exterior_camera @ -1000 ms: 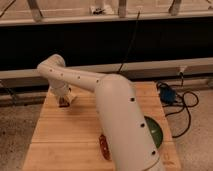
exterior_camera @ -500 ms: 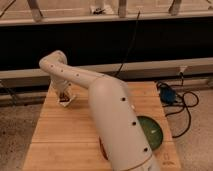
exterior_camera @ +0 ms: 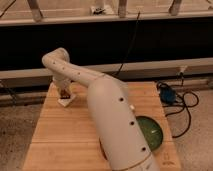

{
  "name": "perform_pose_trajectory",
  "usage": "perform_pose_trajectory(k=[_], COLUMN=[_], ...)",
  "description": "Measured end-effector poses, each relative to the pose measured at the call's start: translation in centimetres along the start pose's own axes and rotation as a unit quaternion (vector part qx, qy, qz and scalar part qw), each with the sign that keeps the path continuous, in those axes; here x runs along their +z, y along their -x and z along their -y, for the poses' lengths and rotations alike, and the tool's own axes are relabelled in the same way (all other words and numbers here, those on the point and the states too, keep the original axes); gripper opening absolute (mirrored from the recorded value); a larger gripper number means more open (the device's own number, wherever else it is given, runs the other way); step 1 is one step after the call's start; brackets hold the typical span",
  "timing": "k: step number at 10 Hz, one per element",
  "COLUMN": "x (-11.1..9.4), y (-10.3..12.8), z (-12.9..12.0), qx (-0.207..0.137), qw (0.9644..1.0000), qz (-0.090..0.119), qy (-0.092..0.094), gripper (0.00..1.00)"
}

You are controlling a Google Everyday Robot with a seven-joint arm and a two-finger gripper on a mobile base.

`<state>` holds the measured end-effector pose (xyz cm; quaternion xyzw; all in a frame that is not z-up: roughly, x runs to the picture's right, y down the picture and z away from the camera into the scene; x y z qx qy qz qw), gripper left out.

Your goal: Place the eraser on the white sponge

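A light wooden table (exterior_camera: pixel 55 135) is seen filling the lower part of the camera view, set on a speckled floor before a dark wall.

At the far left corner of the table, the white sponge (exterior_camera: pixel 66 101) is found lying flat on the wood. The gripper (exterior_camera: pixel 64 93) is positioned directly over it, pointed downward, its tip well above the pad. A small dark shape with a reddish tint is noted below the gripper's tip, just over the sponge; it is taken to be the eraser (exterior_camera: pixel 64 94). Whether it is gripped or resting on the sponge cannot be told.

The white arm (exterior_camera: pixel 112 117) is seen bending back from the gripper, rising to an elbow at upper left, then sweeping across the table's middle towards the lower edge, covering much of the surface.

To the right of the arm, a green bowl (exterior_camera: pixel 152 132) is partly shown near the table's right edge.

Beyond that edge, black cables (exterior_camera: pixel 182 107) and a blue item (exterior_camera: pixel 167 95) are recorded on the floor.
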<state>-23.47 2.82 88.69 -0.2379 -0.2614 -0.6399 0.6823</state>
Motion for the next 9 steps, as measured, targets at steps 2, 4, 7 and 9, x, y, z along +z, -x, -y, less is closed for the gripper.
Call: perform_pose_trajectory(k=[2,4,7,9], x=[-0.1,0.1,0.0,0.0], y=[0.5,-0.1,0.0,0.0], z=[-0.7,-0.1,-1.5,-1.2], qx=[0.003,0.001,0.003,0.002], qw=[1.0,1.0,1.0,1.0], qz=[0.0,-0.002,0.0,-0.001], qy=[0.0,-0.006,-0.003,-0.006], gripper=[0.72,0.8,0.8,0.8])
